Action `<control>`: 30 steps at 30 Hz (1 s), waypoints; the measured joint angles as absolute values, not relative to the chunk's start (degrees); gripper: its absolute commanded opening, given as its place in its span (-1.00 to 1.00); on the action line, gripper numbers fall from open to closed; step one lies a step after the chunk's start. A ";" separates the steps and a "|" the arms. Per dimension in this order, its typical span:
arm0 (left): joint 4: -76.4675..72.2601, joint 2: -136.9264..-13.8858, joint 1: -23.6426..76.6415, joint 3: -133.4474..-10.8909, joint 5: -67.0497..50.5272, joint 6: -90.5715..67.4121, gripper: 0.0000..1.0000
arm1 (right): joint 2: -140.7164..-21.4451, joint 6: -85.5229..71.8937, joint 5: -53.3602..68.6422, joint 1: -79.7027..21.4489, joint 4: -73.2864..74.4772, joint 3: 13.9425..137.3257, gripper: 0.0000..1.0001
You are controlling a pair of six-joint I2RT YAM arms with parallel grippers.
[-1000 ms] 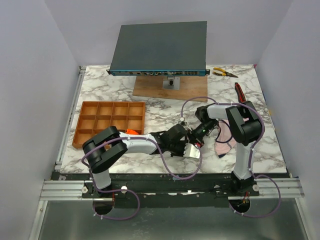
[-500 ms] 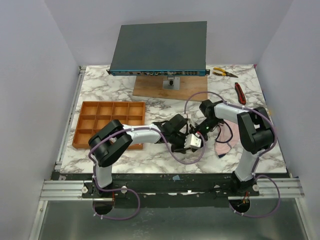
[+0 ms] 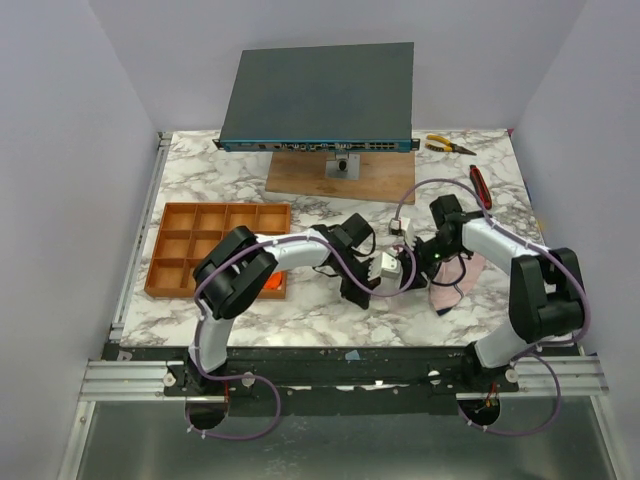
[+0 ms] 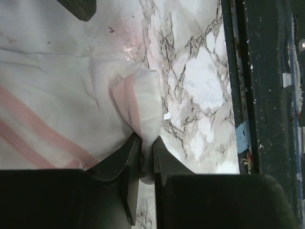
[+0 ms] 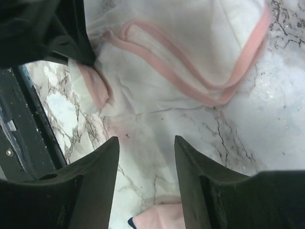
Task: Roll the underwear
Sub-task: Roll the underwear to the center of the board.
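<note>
Coverage overhead is poor: left arm and right arm mask the work right of the tray. Left wrist: left gripper pinches a folded corner of the cream pair, so rolling looks barely begun. Right wrist: right gripper hangs open above it and next needs an edge; the cloth's far side is cut off.

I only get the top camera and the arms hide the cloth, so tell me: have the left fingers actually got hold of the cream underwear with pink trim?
Observer: Yes. The left wrist view shows the left fingers pinching a folded edge of the cream cloth underwear with pink bands.
Operator: And the right fingers?
Observer: The right fingers stand open over the white marble tabletop, holding nothing; the garment lies beyond their tips.
</note>
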State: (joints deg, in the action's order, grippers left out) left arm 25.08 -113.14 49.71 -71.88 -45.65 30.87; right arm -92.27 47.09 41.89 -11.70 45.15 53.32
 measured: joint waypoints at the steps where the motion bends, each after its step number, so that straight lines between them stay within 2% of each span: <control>1: 26.30 -113.71 49.71 -72.79 -46.02 30.87 -1.00 | -90.78 46.72 41.65 -11.60 44.51 52.53 0.08; 11: 36.18 -119.87 49.04 -80.90 -51.92 31.38 -1.00 | -76.99 42.44 38.41 -9.82 36.12 44.42 0.05; 24: 41.19 -125.34 45.43 -85.69 -58.94 27.16 -1.00 | -74.17 41.15 37.39 -0.40 29.34 42.06 0.02; 30: 44.80 -129.56 44.69 -91.50 -60.84 25.02 -1.00 | -66.92 45.76 40.58 -0.38 30.39 39.38 0.00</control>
